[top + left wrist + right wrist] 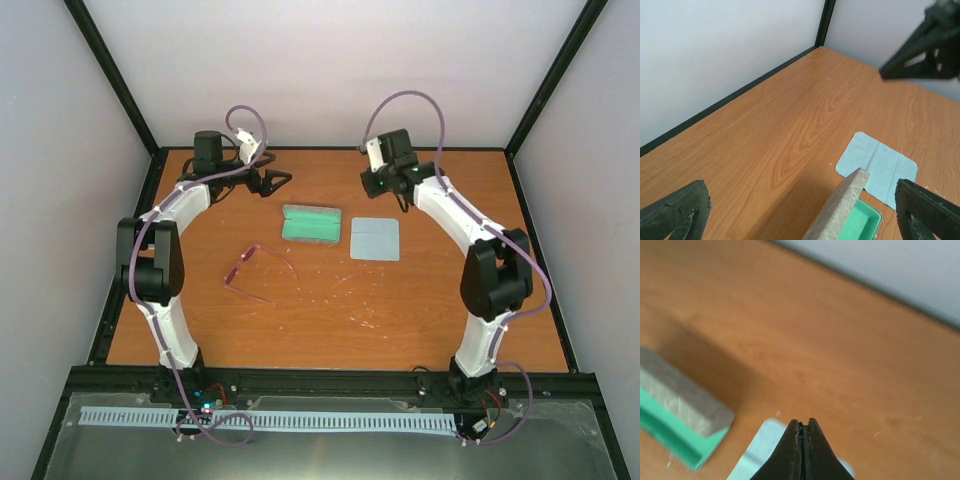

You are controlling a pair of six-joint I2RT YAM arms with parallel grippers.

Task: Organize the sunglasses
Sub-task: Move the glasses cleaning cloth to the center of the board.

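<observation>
Top external: sunglasses (258, 270) lie loose on surface (420, 300) near open case (312, 223), not yet stowed; left jaws spread wide, right jaws pressed together, both empty.

No legible text, label, brand, number or sign in any view. Checked: grey rectangular case with teal lining (312, 224), light blue-grey square cloth (375, 238), thin pink-red translucent sunglasses (243, 265). Any marking on them is too small to read.
</observation>
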